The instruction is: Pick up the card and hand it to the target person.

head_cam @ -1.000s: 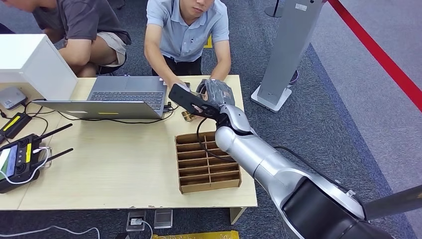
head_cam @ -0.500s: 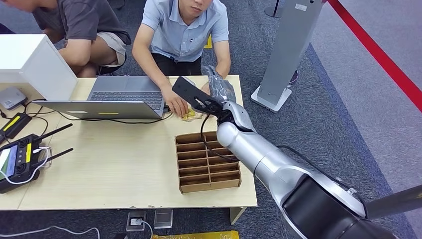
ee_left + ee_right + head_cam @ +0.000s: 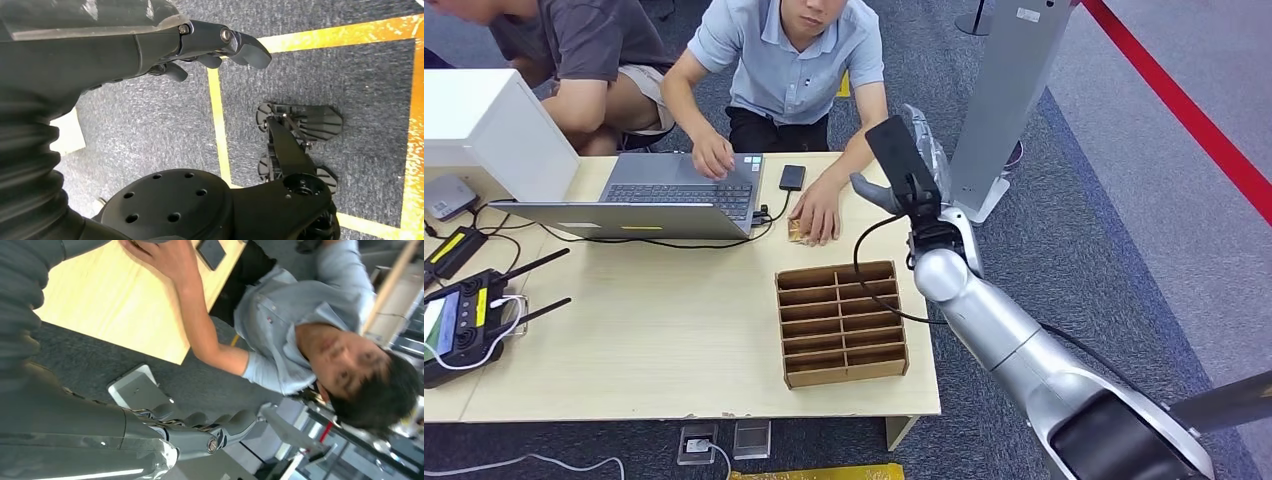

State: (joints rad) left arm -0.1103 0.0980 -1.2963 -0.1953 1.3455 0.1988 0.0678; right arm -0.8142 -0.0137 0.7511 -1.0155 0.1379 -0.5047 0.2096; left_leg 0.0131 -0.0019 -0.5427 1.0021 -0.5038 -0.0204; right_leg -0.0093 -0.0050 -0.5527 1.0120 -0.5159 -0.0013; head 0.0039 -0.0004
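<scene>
Head view: right hand (image 3: 911,160) now raised beyond the table (image 3: 624,330) edge, fingers' state unclear.

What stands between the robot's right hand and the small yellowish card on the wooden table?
The blue-shirted person's hand lies on the small yellowish card, covering most of it. The right hand is raised apart from it.

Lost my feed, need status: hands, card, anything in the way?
Right hand empty, raised beside the table. Left hand empty, hanging. Card on table, person's hand covering it.
</scene>
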